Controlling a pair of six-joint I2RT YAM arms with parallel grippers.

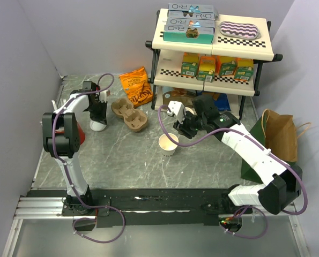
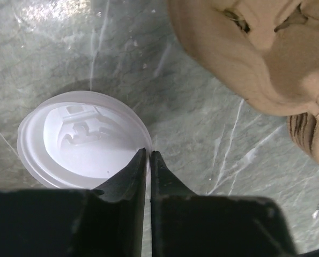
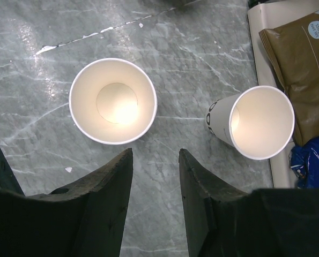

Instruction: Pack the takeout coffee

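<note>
A cream paper cup (image 1: 168, 144) stands upright and open on the marble table; it also shows in the right wrist view (image 3: 112, 100). A second like cup (image 3: 258, 122), with dark print on its side, stands by the shelf base. My right gripper (image 3: 155, 152) is open and empty, above the table just short of and between the two cups; it also shows in the top view (image 1: 182, 128). A round white sip lid (image 2: 81, 139) lies at the left (image 1: 98, 126). My left gripper (image 2: 147, 152) is shut on the lid's right rim.
The brown pulp cup carrier (image 1: 130, 113) lies right of the lid and shows close by (image 2: 256, 53). An orange snack bag (image 1: 136, 85) is behind it. A shelf rack (image 1: 210, 80) with boxes stands at the back right. A brown paper bag (image 1: 280, 134) stands at the right.
</note>
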